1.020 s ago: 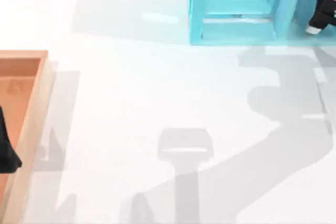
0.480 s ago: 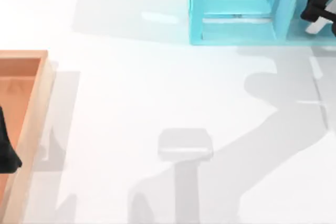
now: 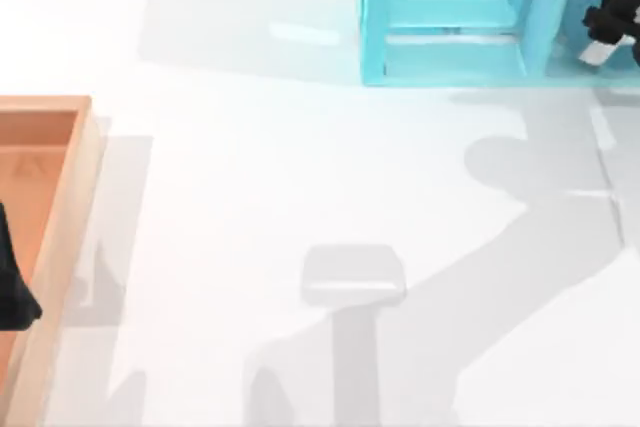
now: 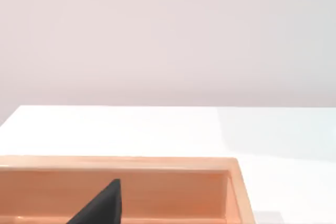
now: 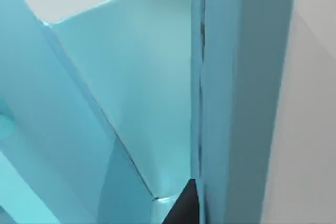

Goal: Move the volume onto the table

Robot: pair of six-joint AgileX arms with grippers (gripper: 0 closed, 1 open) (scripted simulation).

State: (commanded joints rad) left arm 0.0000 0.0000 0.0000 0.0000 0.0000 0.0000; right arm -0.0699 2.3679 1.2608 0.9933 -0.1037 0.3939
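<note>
Cyan shelf (image 3: pixel 450 17) walls close around the right gripper (image 3: pixel 607 29) at the table's (image 3: pixel 300 177) far right corner, apparently reaching in for the book, whose white end shows at the gripper. Whether its fingers are parted or clenched cannot be told. Shelf partitions crowd any way out. Parked, the left arm (image 3: pixel 12 287) hangs over the wooden tray (image 3: pixel 60 217).

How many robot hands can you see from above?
2. The right gripper is at the cyan shelf unit, at the table's far right. The left gripper is parked over the wooden tray at the left edge.
</note>
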